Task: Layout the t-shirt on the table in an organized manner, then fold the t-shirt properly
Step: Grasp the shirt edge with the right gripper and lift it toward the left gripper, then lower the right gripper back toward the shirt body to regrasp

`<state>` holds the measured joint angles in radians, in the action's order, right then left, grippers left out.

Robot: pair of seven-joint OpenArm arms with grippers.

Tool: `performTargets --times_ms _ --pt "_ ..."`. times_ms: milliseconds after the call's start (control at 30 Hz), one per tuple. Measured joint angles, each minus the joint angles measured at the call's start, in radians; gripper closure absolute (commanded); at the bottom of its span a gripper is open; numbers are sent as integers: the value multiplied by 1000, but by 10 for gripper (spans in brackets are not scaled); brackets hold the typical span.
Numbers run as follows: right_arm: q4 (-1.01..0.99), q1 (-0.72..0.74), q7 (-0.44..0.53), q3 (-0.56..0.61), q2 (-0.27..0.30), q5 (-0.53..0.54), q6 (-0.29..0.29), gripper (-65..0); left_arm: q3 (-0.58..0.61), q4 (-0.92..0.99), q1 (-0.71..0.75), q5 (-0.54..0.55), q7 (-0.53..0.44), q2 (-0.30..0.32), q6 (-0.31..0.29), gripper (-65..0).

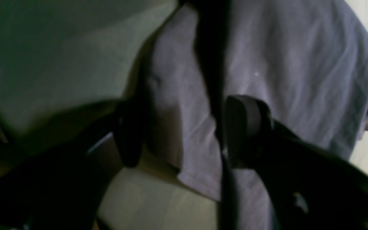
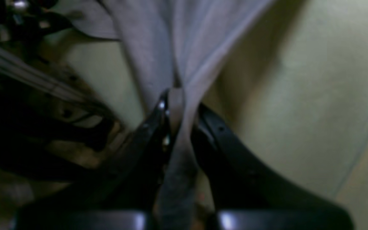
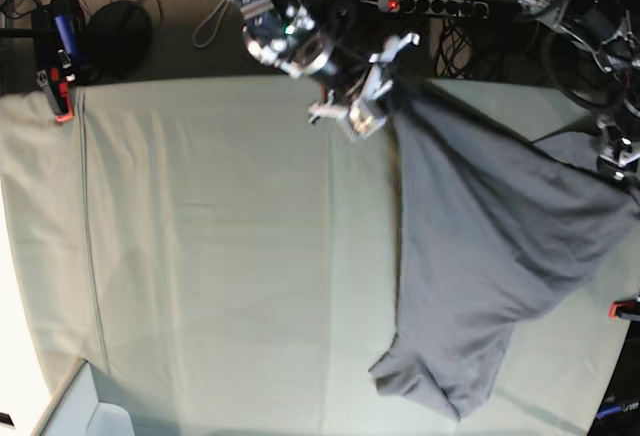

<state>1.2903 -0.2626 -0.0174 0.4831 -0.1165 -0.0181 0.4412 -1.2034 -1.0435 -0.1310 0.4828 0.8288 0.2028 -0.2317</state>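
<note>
Your right gripper (image 2: pixel 179 108) is pinching the t-shirt (image 3: pixel 480 246); your left gripper (image 1: pixel 184 131) is hanging spread, straddling its edge above the table (image 3: pixel 200 236).

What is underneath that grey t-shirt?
Under the t-shirt lies the table, covered in pale green cloth. The right gripper pinches one edge. Whatever sits beneath the shirt's middle is covered, so it cannot be seen.

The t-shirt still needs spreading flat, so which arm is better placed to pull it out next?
The right one, probably. Its claw is shut on a bunched fold of the t-shirt, so it can pull at once. The left claw stands open astride the shirt's edge and grips nothing yet.
</note>
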Motion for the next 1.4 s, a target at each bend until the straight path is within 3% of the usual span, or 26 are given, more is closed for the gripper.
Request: performTargets --times_ms 167,367,600,667,767,900,1000,1233,1400 --pt "1 7 -13 138 48 26 7 0 -2 -5 3 -2 10 13 0 -380" --pt "7 21 -11 148 69 15 5 -19 -4 -7 7 7 5 31 0 -385" --pt "52 21 -19 153 123 -3 5 -340 -5 -7 9 4 3 28 0 -383" --pt "105 11 -19 153 153 2 5 -397 -5 -5 9 4 0 27 0 -381" --pt "176 -9 -12 120 174 4 7 -431 -5 -2 9 3 0 27 0 -380" --pt "175 6 -14 -29 142 4 7 -435 -5 -2 9 3 2 27 0 -380" --pt "59 112 -18 -110 78 1 7 -435 -5 -3 10 3 5 27 0 -380" --pt "-404 399 -4 -127 -31 7 5 -435 -3 -5 38 -1 6 28 3 -380" --pt "-688 566 72 -122 -44 34 34 -434 1 -5 50 5 5 30 0 -380"
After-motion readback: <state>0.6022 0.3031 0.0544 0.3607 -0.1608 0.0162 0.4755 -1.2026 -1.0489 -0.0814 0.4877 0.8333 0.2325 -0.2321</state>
